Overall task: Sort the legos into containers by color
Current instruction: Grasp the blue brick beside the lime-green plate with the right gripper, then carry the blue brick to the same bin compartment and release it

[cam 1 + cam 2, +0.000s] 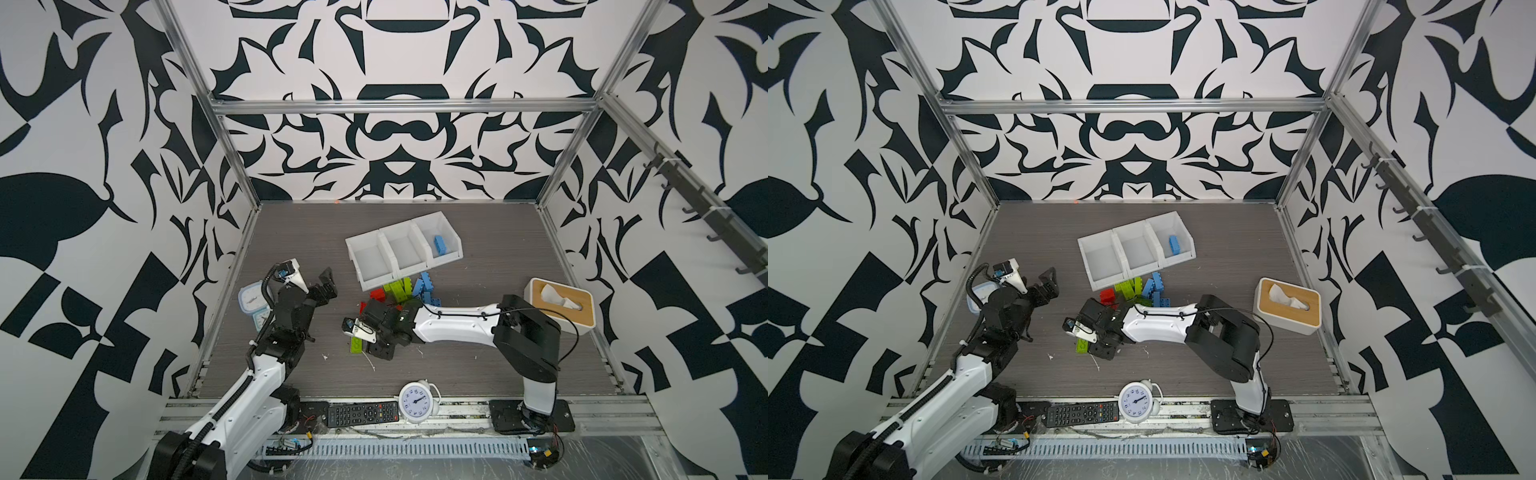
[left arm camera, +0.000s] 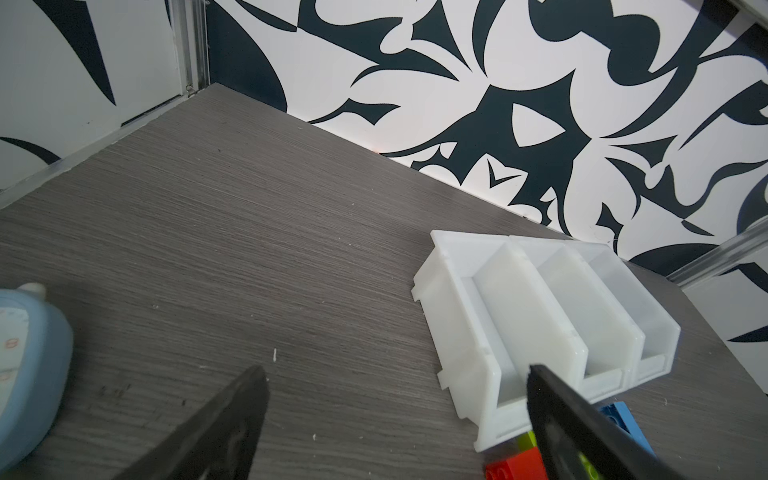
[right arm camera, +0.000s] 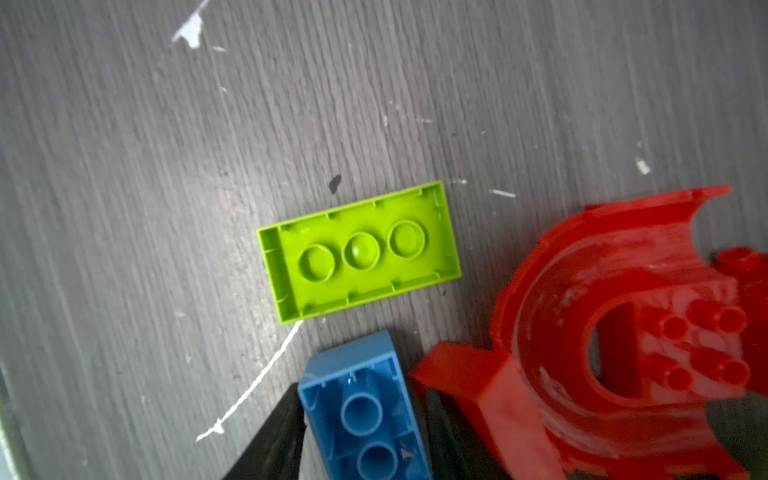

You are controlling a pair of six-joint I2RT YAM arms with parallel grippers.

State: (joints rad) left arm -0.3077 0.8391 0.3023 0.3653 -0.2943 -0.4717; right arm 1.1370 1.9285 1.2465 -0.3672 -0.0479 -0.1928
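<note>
- On the grey wood-grain worktop (image 1: 478,232), the bins and bricks sit between the two arms.
- Toward the back stand three joined white bins (image 1: 388,249) in a slanted row. Their low fronts face the arms, and the left wrist view shows them too (image 2: 449,324).
- Right against those fronts lies a heap of bricks (image 1: 405,291), green, blue and red all jumbled together.
- The left pincer (image 1: 326,282) hovers left of the heap, above the worktop, its jaws spread wide and released.
- The right pincer (image 3: 361,392) reaches across the middle to the near side of the heap. Its black fingers (image 3: 270,436) stand close on either side of a blue brick (image 3: 365,419). I cannot tell whether they have clamped it.
- A red arch piece (image 3: 582,332) lies just beside that brick, hollow side toward the wrist camera.
- A green brick (image 3: 359,251) rests flat on the worktop with its hollow underside up, near the blue one but apart from it, visible in both top views (image 1: 356,344) (image 1: 1082,345).
- A lone blue brick (image 1: 440,245) lies inside the rightmost bin.
</note>
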